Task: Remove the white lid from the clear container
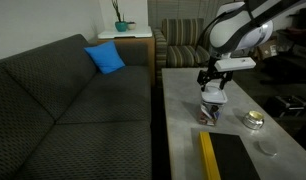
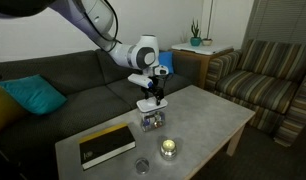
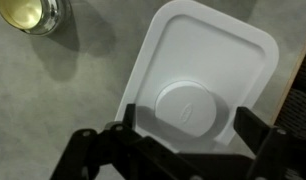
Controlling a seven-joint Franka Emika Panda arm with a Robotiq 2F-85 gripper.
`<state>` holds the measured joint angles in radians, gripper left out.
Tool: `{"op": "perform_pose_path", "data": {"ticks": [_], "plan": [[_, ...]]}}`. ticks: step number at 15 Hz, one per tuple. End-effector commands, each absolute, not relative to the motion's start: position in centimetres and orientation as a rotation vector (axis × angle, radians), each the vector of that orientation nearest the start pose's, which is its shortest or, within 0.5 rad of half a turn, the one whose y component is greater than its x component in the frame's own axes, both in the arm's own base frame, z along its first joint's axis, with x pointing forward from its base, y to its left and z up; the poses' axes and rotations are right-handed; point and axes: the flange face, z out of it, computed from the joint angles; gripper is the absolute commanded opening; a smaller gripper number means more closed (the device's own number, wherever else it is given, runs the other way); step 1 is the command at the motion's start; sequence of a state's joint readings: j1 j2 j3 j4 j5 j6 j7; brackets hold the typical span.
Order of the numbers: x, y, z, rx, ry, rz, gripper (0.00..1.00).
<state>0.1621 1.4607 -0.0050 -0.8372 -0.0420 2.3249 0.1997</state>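
The dark sofa [image 1: 73, 95] fills 1 side of the room, and the grey worktop [image 2: 208, 115] beside it carries everything I care about. A black book with a yellow edge [image 2: 105, 145] lies at the near end. The clear container [image 2: 151, 122] stands near the middle of the worktop, directly under my claw [image 3: 183, 135], with the white lid [image 3: 203, 80] seated on top of it. A small yellowish dish [image 3: 31, 12] sits just beside the container, and a grey disc [image 2: 142, 165] lies a little further off.

My claw is spread wide, 1 finger on each side of the lid's near end. I cannot tell whether the pads touch the rim yet.

To do this step well, I judge I should centre the 2 fingers across the lid's narrower span, get low enough to catch the raised round knob only, then close gently. The container looks light, so a straight pull may drag it up too. A slight peel from 1 corner seems safer, keeping clear of the dish.
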Motion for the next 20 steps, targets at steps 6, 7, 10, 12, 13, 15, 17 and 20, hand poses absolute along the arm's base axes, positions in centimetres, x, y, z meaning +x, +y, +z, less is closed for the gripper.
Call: {"op": "perform_pose_path", "data": {"ticks": [6, 7, 10, 12, 13, 15, 17, 20], "plan": [[74.8, 12.0, -1.1, -3.146, 0.045, -0.041, 0.52], [74.9, 12.0, -1.0, -3.148, 0.045, -0.046, 0.46], [75.0, 11.8, -0.9, -3.148, 0.047, -0.050, 0.29], [75.0, 11.8, -0.7, -3.150, 0.047, -0.050, 0.29], [75.0, 11.8, -0.7, -3.151, 0.048, -0.049, 0.29], [75.0, 11.8, -0.1, -3.154, 0.043, -0.045, 0.29], [75.1, 11.8, 0.5, -3.156, 0.036, -0.055, 0.29], [75.2, 11.8, 1.3, -3.164, 0.035, -0.082, 0.29]]}}
